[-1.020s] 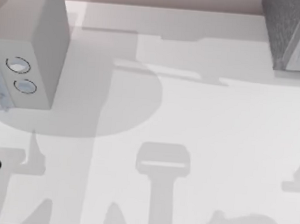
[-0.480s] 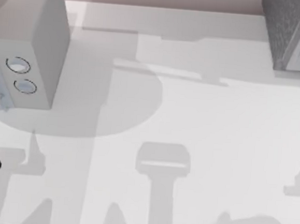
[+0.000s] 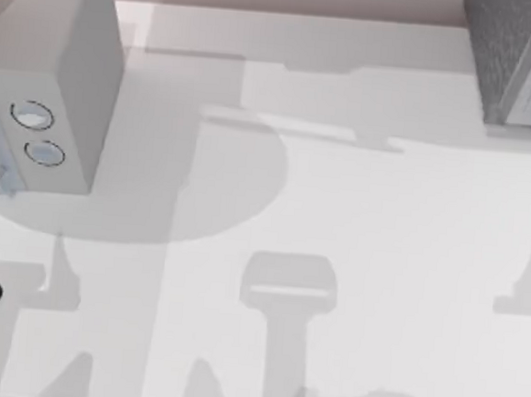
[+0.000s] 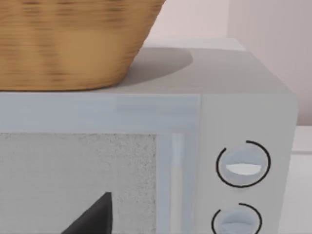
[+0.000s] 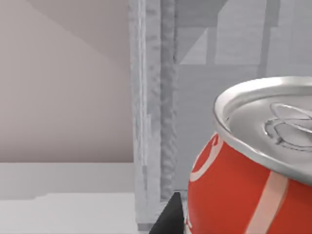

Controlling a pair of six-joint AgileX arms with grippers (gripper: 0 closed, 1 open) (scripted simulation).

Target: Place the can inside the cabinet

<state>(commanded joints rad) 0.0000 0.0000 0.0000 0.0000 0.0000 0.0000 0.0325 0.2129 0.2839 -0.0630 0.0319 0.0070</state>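
Can (image 5: 248, 190): red body with white lettering and a silver top with pull tab; seen close in the right wrist view, tilted, with the cabinet behind it. Cabinet (image 3: 520, 58): large dark grey speckled box with a paler framed panel, standing on the table at the far right corner in the top view.

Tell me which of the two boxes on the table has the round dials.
The smooth light-grey box at the table's left, with two round dials on its front. The dark speckled cabinet at the right has none.
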